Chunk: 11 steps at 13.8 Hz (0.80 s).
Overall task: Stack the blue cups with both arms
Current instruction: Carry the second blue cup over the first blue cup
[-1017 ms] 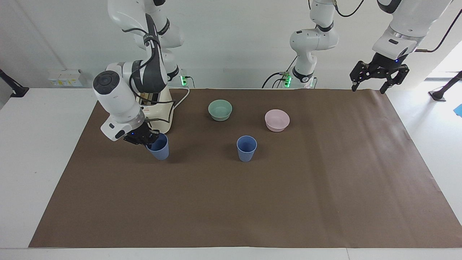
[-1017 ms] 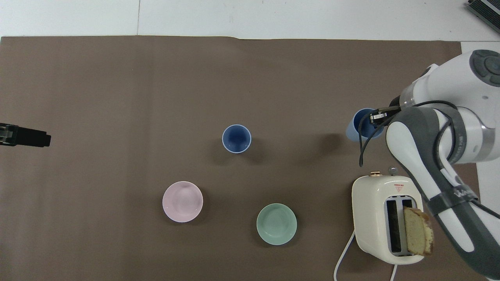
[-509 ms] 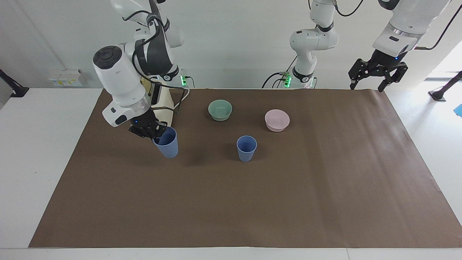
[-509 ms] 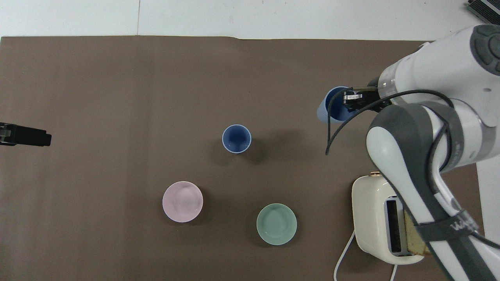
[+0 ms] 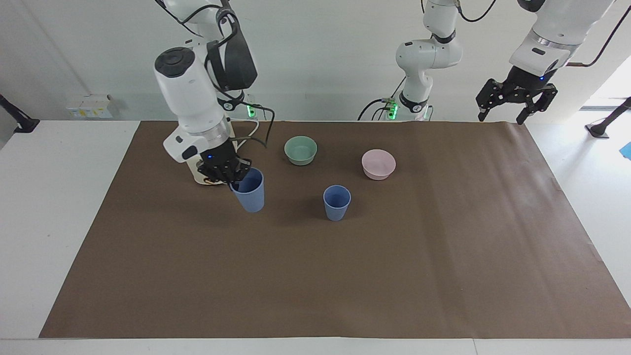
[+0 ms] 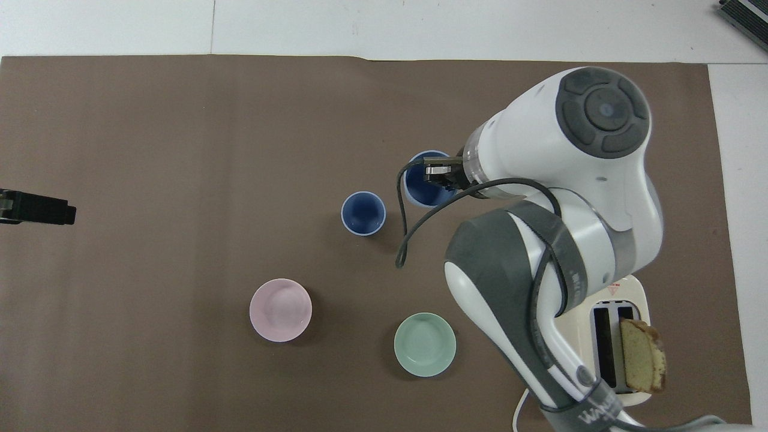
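Our right gripper [image 5: 235, 178] pinches the rim of one matte blue plastic tumbler [image 5: 249, 191], aloft over brown paper [image 5: 345, 276]. Its twin [image 5: 337, 202] stands mid-table. We count two bowls. The cream toaster [image 6: 606, 336] is half hidden. Our left gripper [image 5: 515, 98] waits, spread.

1. A plain white wall [image 5: 320, 54] rose past the table's edge.
2. A brown mat [image 5: 345, 276] covered most of the white table [image 5: 44, 207].
3. Bright daylight entered through an opening [image 5: 611, 84] at the left arm's end.
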Each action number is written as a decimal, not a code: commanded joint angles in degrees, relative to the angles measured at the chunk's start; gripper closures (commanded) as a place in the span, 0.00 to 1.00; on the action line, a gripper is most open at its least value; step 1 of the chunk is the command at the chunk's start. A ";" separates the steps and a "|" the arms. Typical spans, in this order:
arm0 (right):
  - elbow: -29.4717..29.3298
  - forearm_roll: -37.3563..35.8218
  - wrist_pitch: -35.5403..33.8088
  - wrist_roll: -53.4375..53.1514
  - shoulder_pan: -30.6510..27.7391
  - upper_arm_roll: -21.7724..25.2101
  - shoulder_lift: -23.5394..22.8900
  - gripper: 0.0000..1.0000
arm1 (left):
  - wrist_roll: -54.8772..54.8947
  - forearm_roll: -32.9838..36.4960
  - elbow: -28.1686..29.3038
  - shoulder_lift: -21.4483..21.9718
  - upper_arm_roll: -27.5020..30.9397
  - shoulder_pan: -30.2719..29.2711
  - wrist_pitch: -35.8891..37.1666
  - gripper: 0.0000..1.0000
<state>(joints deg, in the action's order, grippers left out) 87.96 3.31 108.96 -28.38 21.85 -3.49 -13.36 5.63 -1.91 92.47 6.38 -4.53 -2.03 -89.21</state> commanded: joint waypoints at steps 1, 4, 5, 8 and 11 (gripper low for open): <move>-5.33 -0.59 -0.86 -3.07 2.13 0.06 -3.94 1.00 | -0.53 -0.55 -1.24 -0.32 0.31 -0.61 1.41 0.00; -9.11 -1.20 -0.24 -7.81 5.73 0.41 -9.03 1.00 | -0.53 -0.46 -1.24 -0.32 0.23 -0.44 1.40 0.00; -9.56 -1.72 0.72 -8.70 5.92 0.24 -9.66 1.00 | -0.53 -0.46 -1.24 -0.32 0.23 -0.44 1.40 0.00; -9.48 -1.73 1.95 -8.88 5.92 -0.03 -10.71 1.00 | -0.53 -0.46 -1.24 -0.32 0.23 -0.52 1.40 0.00; -8.51 -1.73 2.40 -8.88 5.92 -0.12 -10.89 1.00 | -0.53 -0.46 -1.24 -0.32 0.23 -0.52 1.40 0.00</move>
<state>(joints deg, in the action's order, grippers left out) 80.44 2.65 111.11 -36.16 28.09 -3.20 -23.58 5.62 -1.91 92.47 6.38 -4.10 -2.12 -89.19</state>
